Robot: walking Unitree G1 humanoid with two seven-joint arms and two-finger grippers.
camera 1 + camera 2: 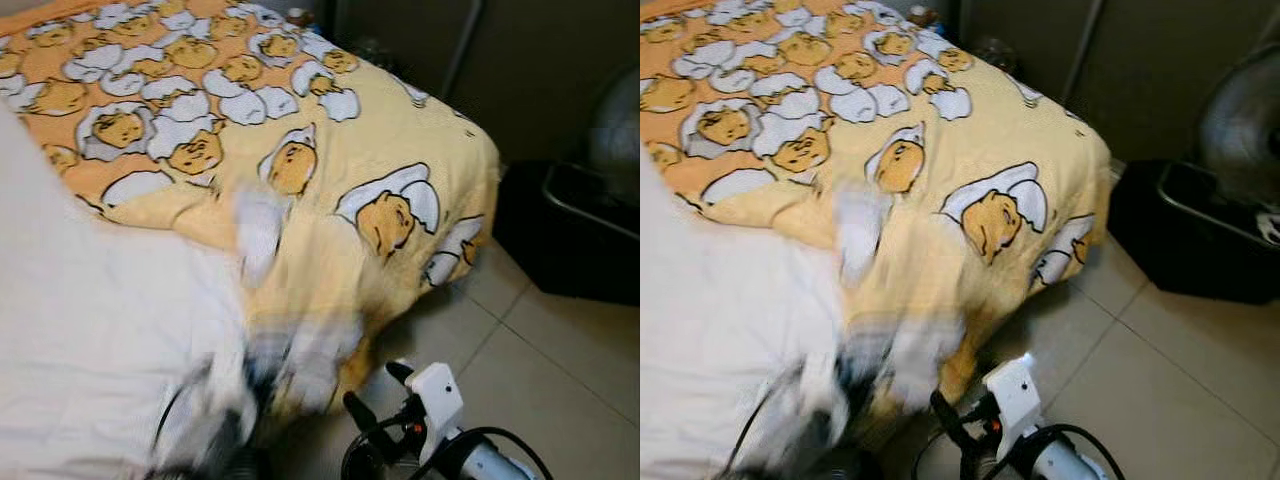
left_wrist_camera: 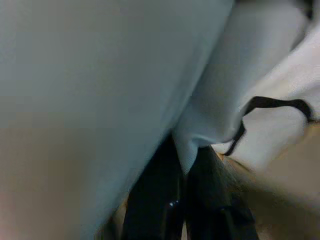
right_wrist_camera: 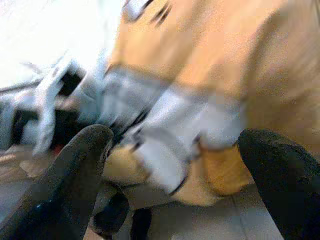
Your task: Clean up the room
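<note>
Left gripper, at the bed's near edge, pinches white cloth between closed fingers. Right gripper gapes beside it. Risk: cloth slipping, blanket dragging.

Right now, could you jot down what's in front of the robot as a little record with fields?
Place: bedside, tiled floor
Bed cover: yellow-orange blanket printed with cartoon egg figures, draped over the bed corner
Other fabric: white sheet beside the blanket
Left claw: shut on white cloth, blurred by motion
Right claw: open, low by the bed corner, holding nothing
Nearby: black bin on the floor
</note>
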